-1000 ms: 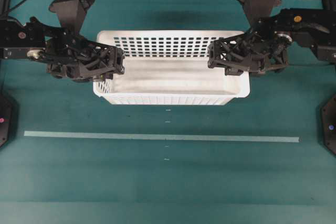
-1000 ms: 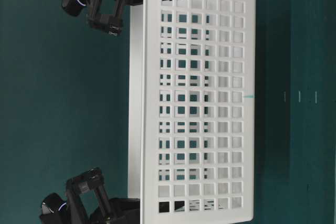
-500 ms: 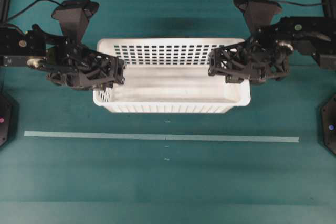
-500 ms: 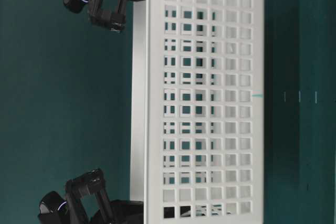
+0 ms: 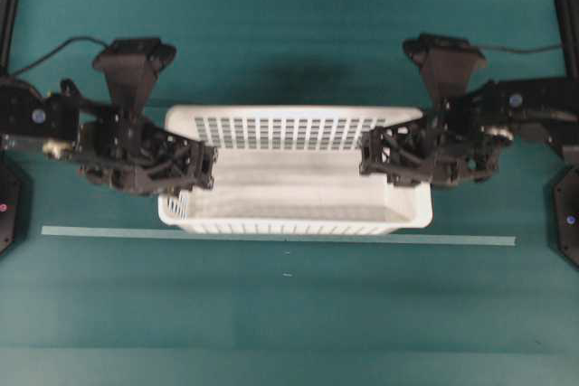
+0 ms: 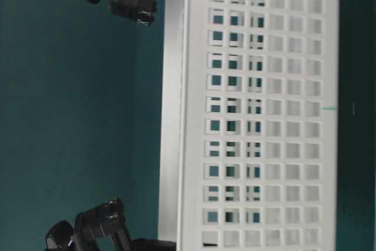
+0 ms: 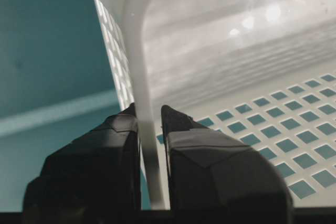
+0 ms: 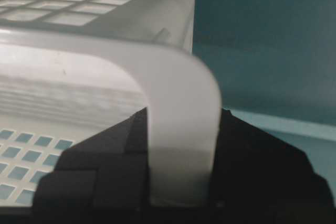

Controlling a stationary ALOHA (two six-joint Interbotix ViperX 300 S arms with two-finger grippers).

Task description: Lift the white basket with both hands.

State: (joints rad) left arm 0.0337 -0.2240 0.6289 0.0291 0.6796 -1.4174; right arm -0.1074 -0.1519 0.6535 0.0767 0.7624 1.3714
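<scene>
The white basket [image 5: 294,189] hangs between my two arms, its near wall just above the tape strip. My left gripper [image 5: 206,169] is shut on its left end rim, and my right gripper [image 5: 369,158] is shut on its right end rim. In the left wrist view the thin rim [image 7: 137,66] runs between the two black fingers of the left gripper [image 7: 149,116]. In the right wrist view the broad rounded rim [image 8: 178,77] fills the gap of the right gripper [image 8: 181,124]. The table-level view is filled by the basket's holed long wall [image 6: 264,116]. A dark shadow [image 5: 298,70] lies on the cloth behind the basket.
A pale tape strip [image 5: 271,237] runs across the teal table cloth in front of the basket. Black arm bases stand at the left edge [image 5: 7,205] and the right edge [image 5: 568,223]. Cables trail behind both arms.
Both arms have carried the basket toward the front of the table, up to the tape strip. It looms larger in the table-level view. Both grips are unchanged.
</scene>
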